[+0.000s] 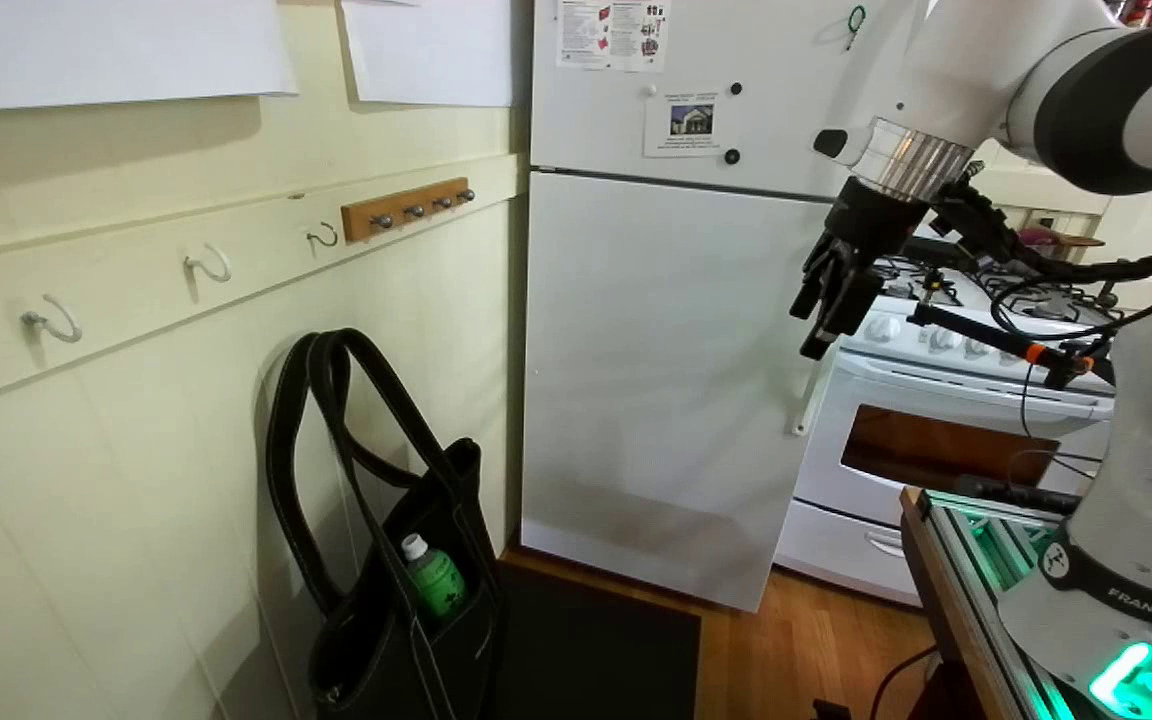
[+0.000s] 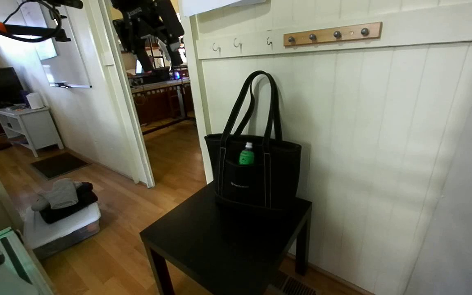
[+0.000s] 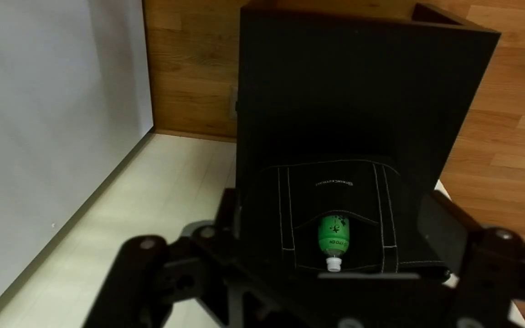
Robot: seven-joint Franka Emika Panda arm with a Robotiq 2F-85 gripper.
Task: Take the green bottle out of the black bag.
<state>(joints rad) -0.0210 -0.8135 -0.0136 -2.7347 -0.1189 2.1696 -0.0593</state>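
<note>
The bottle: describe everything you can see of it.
The bottle looks like plastic: green body with dark print, greyish neck, white cap in place. It stands roughly upright, cap up, in the outer pocket of the bag, its lower part hidden inside. The fabric edge runs across its front; the open claw is clear of it.

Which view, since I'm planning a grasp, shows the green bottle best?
The wrist view: the green bottle shows largest there, cap and label markings visible, though inverted. Both exterior views show cap and green body, but smaller; the bag's pocket hides its base in every view.
</note>
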